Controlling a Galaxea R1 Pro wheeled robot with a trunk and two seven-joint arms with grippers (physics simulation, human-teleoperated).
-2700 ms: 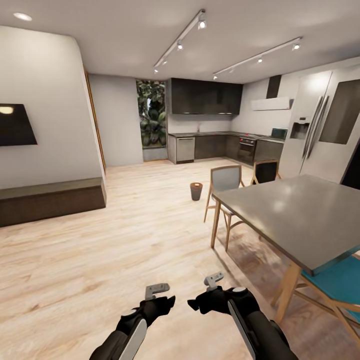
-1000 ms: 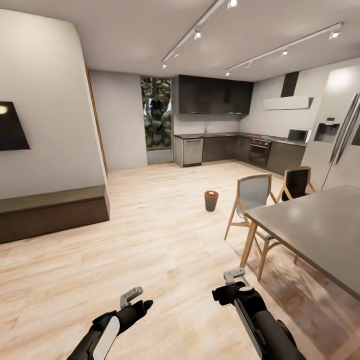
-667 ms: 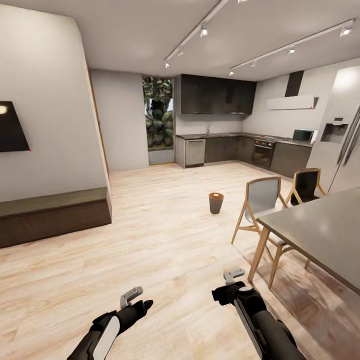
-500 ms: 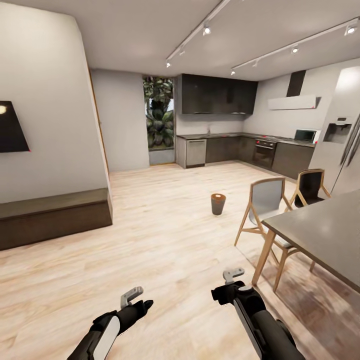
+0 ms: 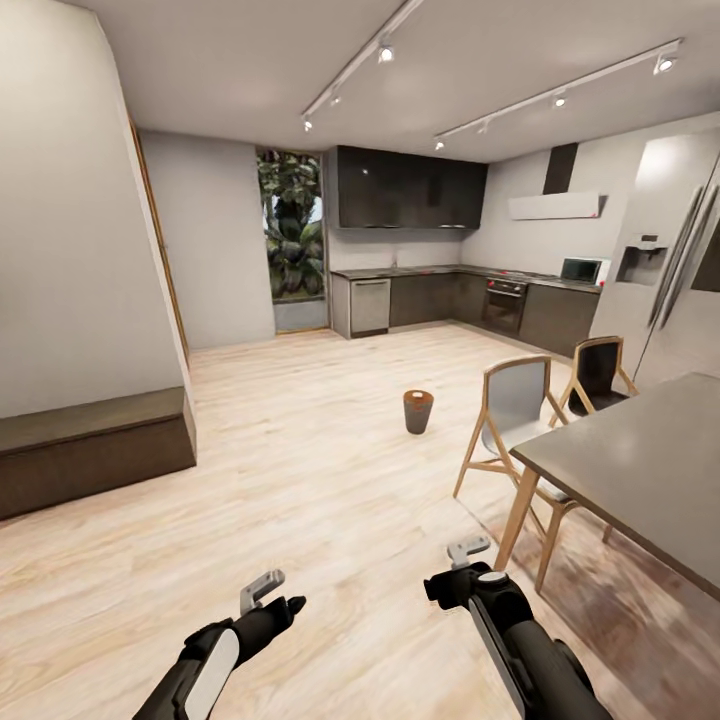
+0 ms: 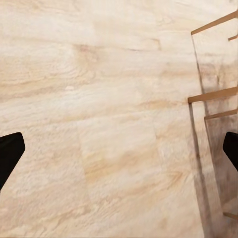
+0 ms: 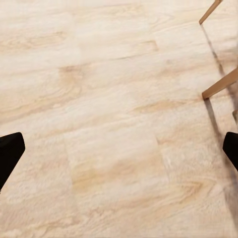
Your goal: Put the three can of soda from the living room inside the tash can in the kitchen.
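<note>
Left gripper and right gripper held low over the light wood floor, apart from each other. Wrist views: each gripper's black fingertips sit at opposite edges of the frame, jaws spread wide, nothing between them but floorboards; same on the right. Both empty, touching nothing. The tash can stands upright on the floor ahead, near a grey-seated wooden chair at the dining table. The kitchen, with dark cabinets, lies beyond.
</note>
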